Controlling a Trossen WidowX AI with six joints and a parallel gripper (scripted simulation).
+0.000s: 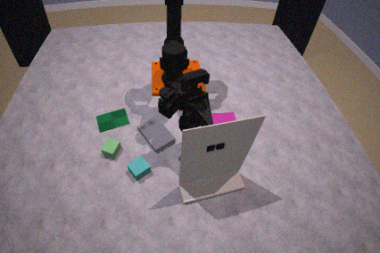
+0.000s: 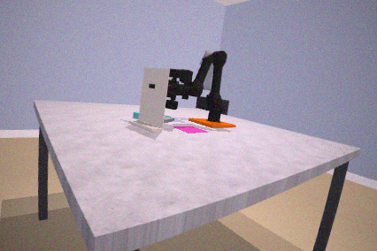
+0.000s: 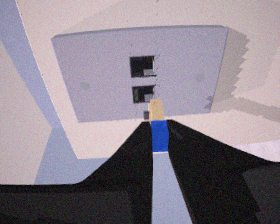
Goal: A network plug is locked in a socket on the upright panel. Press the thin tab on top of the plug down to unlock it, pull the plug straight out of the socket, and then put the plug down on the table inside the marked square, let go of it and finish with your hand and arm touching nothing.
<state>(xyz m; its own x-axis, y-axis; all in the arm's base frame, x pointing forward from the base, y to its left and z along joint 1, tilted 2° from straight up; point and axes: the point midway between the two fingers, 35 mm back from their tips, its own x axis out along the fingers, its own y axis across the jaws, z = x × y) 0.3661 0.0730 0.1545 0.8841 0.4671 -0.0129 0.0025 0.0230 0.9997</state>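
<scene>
1. The end effector (image 3: 159,137) is closed on the blue plug (image 3: 160,135), which is pinched between the two dark fingers.
2. The plug, with its tan tip (image 3: 156,110), is seen clear of the sockets (image 3: 143,80), just in front of the upright panel (image 1: 217,155).
3. The magenta marked square (image 1: 223,117) is seen on the tabletop (image 1: 290,155) behind the panel, near the orange arm base (image 1: 157,77).
4. Green, teal and grey blocks are scattered to one side.

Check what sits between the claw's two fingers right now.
The small blue plug with its tan tab is pinched between the black claw fingers, just clear of the pale panel's sockets; the wrist view shows it.
</scene>
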